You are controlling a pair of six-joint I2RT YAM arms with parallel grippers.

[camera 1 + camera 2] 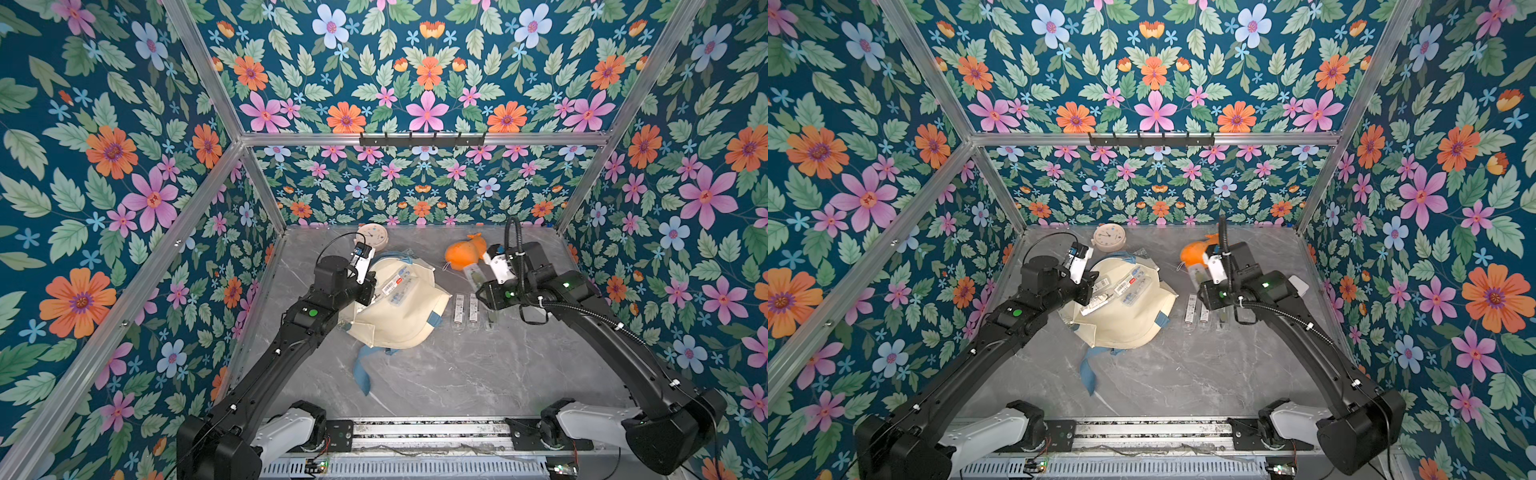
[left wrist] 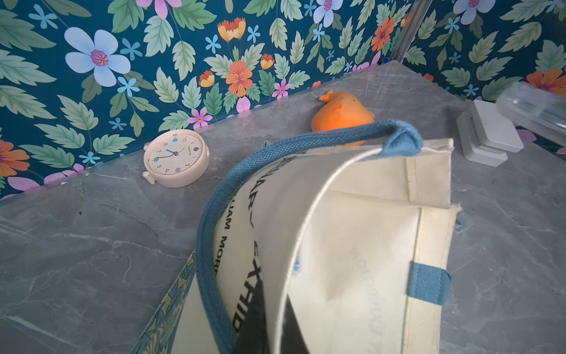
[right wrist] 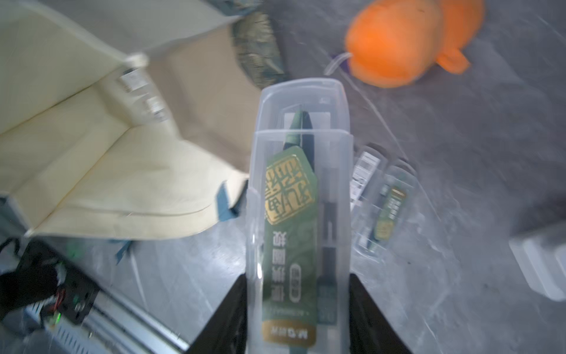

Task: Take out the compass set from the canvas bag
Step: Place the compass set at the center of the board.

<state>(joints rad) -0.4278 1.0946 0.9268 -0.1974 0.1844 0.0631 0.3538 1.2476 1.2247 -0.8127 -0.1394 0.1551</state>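
Right gripper (image 3: pixel 298 288) pinches one clear-cased compass set (image 3: pixel 294 199); three more compass sets (image 1: pixel 473 308) lie at 3 o'clock of the mid-table canvas bag (image 1: pixel 399 324); left gripper (image 1: pixel 368 291), jaws pressed together, grips its rim; further sets show inside.

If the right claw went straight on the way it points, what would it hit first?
Probably bare table between the canvas bag and the orange plush; the clear case in the right gripper would touch first, though depth is unclear.
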